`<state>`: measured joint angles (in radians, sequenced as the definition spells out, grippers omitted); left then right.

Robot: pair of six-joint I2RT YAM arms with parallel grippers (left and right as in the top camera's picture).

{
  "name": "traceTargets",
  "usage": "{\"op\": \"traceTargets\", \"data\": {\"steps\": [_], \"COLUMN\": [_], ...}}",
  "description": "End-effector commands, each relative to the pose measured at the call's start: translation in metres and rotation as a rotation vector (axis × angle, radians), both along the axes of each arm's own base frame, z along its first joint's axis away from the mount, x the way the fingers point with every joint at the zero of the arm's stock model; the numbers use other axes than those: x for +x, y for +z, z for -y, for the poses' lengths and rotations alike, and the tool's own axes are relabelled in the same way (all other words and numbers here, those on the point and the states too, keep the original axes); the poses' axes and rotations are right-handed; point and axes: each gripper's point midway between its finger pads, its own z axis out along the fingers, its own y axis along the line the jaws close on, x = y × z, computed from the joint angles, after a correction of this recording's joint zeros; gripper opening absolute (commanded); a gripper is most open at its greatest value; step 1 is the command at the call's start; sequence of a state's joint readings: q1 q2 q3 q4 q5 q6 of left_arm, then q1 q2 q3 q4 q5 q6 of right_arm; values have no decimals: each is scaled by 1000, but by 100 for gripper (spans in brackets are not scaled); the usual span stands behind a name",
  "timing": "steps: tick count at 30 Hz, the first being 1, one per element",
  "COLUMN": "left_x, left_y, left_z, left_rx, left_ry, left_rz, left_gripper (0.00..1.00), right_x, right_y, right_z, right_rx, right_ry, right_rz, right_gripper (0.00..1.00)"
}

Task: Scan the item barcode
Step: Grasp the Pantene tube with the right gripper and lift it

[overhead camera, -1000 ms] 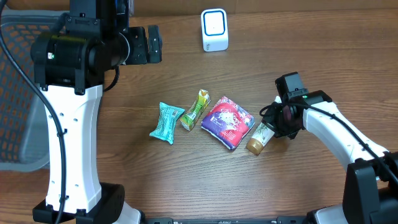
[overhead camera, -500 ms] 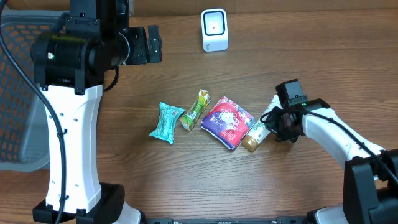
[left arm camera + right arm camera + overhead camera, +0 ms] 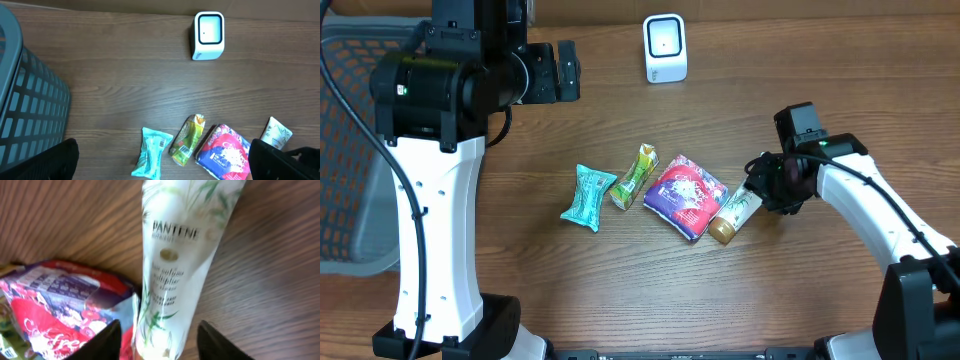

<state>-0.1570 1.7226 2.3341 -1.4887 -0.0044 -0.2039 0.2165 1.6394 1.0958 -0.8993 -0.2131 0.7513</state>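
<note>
Left gripper: hanging wide open, holding nothing.
Packets: lying at 9 o'clock of the pouch.
Scanner: standing at 12 o'clock, well apart.
Tube: lying against the pouch at 3 o'clock, cap pointing to 7 o'clock.
Right gripper: straddling the tube's tail, half open, not pinching.

Only thing I can actually read is PANTENE on the white tube; the smaller print under it is too blurry.
</note>
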Motion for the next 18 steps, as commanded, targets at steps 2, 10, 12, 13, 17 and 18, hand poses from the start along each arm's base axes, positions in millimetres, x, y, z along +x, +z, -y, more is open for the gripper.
{"op": "traceTargets", "data": {"steps": [2,10,12,13,17,18], "left_x": [2,2,2,2,2,2], "left_y": [-4,-4,-4,-4,-4,-4], "left_z": [1,1,1,1,1,1], "left_rx": [-5,-5,-5,-5,-5,-5], "left_ry": [2,2,2,2,2,2], "left_rz": [-12,-12,-12,-12,-12,-12], "left_gripper": [99,100,99,100,99,99], "right_x": [-20,-31,-33,-35,-37,-36], "right_y": [-10,-34,-38,-40,-43,-44], "right_z": [-21,-31,-27,-24,-13,-10], "right_rx": [35,3,-17,-34,-101,-120], "right_ry": [29,9,4,2,31,56], "right_rz": [-45,-36,-40,-44,-35,-22], "right_gripper": [52,52,52,52,52,52]}}
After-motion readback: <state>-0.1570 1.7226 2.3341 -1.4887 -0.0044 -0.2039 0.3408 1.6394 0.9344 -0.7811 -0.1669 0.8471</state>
